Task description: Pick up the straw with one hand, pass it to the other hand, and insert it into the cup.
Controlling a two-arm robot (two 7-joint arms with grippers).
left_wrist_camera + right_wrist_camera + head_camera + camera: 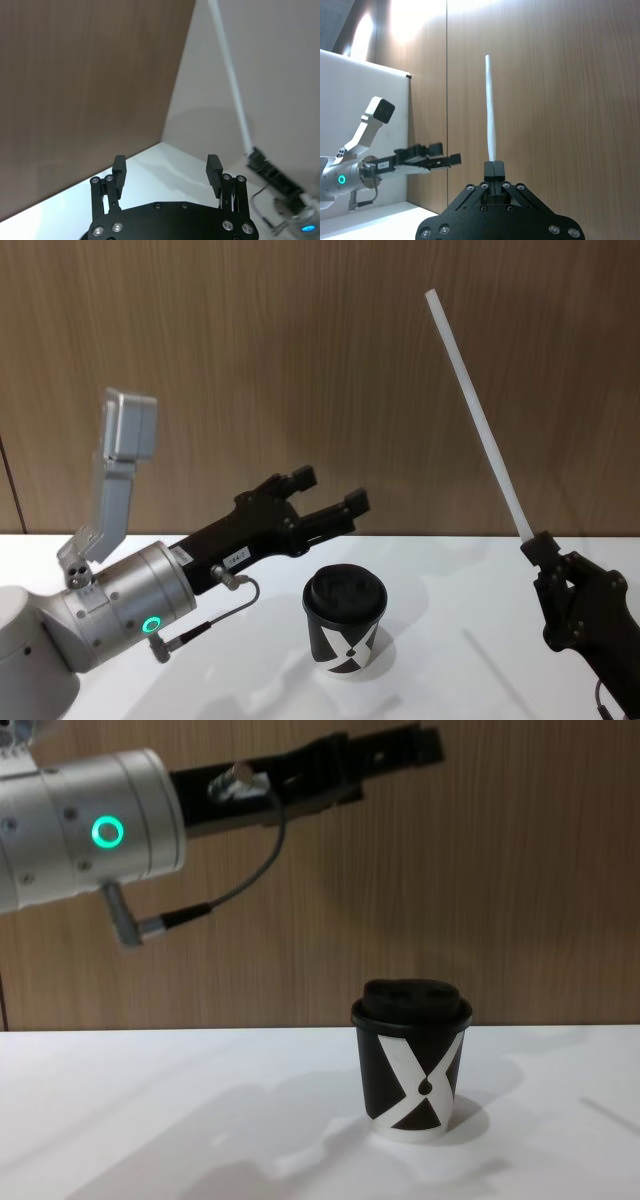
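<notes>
Straw aloft, pinched by its lower end, handover not yet made.

Nearest, on the right, the right gripper has its fingers pressed together on the very bottom of the straw, which leans up and leftward, high above the white table. Farther in stands the cup, upright and lidded, with nothing touching it. Above and just in front of it the left gripper hangs with fingers spread, aimed toward the straw but well apart from it. Beyond is the wood-panelled wall. The likely risk is that such a short grip on a long straw lets it pivot if the left fingers close off-centre. Letting go before that grip is firm would drop it.
</notes>
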